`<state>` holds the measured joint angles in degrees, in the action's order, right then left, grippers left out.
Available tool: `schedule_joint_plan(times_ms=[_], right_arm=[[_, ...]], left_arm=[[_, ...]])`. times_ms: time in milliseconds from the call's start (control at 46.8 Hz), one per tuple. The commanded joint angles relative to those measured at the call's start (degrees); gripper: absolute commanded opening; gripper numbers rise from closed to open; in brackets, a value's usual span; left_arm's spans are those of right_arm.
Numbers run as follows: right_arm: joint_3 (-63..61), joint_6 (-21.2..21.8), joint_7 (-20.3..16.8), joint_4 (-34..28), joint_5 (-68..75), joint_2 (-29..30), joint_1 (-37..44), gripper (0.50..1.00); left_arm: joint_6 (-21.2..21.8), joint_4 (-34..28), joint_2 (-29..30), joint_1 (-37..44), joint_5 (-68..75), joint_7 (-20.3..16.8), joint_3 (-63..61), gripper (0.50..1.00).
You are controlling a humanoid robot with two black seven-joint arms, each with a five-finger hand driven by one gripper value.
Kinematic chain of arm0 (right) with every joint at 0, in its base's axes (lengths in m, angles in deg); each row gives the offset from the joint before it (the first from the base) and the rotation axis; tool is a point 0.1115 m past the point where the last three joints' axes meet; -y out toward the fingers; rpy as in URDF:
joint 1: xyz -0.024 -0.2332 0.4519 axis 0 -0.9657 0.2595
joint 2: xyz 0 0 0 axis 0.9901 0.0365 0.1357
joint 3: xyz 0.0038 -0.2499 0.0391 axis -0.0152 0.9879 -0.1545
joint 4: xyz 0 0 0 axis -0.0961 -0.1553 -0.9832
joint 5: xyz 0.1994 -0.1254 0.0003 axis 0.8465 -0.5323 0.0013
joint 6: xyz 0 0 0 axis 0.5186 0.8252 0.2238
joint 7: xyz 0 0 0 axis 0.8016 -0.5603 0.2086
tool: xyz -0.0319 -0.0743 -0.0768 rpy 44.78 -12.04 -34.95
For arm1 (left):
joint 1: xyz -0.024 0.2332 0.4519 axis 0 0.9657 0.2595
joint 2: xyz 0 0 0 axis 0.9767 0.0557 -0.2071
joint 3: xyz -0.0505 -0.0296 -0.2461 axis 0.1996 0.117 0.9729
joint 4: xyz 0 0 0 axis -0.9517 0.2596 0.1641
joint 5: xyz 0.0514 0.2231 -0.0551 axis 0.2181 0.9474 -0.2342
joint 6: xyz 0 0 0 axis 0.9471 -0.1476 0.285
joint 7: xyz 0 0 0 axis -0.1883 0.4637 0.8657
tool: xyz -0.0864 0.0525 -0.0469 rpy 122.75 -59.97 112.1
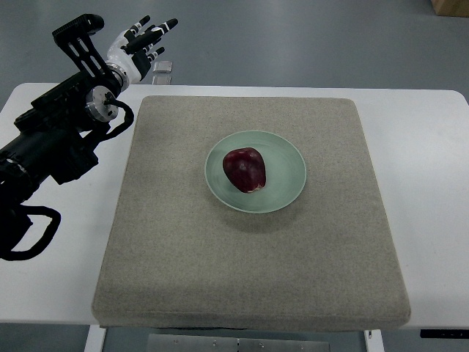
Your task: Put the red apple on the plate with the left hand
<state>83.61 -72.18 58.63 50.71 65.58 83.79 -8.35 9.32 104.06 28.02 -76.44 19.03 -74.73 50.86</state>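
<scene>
Seeing the dark red apple resting on the pale green ceramic plate, I judge little risk remains. My left hand hovers off the desk, fingers spread and empty; a careless swing could clip the desk edge.

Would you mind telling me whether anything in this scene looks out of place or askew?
Nothing stands out. The dark red apple sits on the pale green round plate, slightly left of centre, on the flat grey-brown pad. The left hand is open, clear of it, at the table's far-left corner.
</scene>
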Motion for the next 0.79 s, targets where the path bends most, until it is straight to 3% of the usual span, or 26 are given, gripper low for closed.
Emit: schedule_joint_plan(times_ms=[0, 128, 214, 363, 769], right_arm=[[0.0, 0.0, 0.0, 0.0, 0.0, 0.0, 0.0, 0.964], [0.0, 0.0, 0.0, 0.0, 0.0, 0.0, 0.0, 0.964], [0.0, 0.0, 0.0, 0.0, 0.0, 0.0, 0.0, 0.964], [0.0, 0.0, 0.0, 0.0, 0.0, 0.0, 0.0, 0.964], [0.0, 0.0, 0.0, 0.0, 0.0, 0.0, 0.0, 0.964]], left_arm=[[-3.6, -0.1, -0.1, 1.3, 0.2, -0.5, 2.2, 0.994], [-10.3, -1.0, -0.1, 2.3, 0.1, -1.5, 2.8, 0.994], [-12.6, -2.1, -0.1, 2.4, -0.2, -2.3, 4.1, 0.992], [-13.2, -2.3, -0.1, 2.6, -0.1, -2.3, 9.0, 0.994], [-13.3, -2.0, 0.1, 3.5, 0.8, -2.6, 8.2, 0.994]])
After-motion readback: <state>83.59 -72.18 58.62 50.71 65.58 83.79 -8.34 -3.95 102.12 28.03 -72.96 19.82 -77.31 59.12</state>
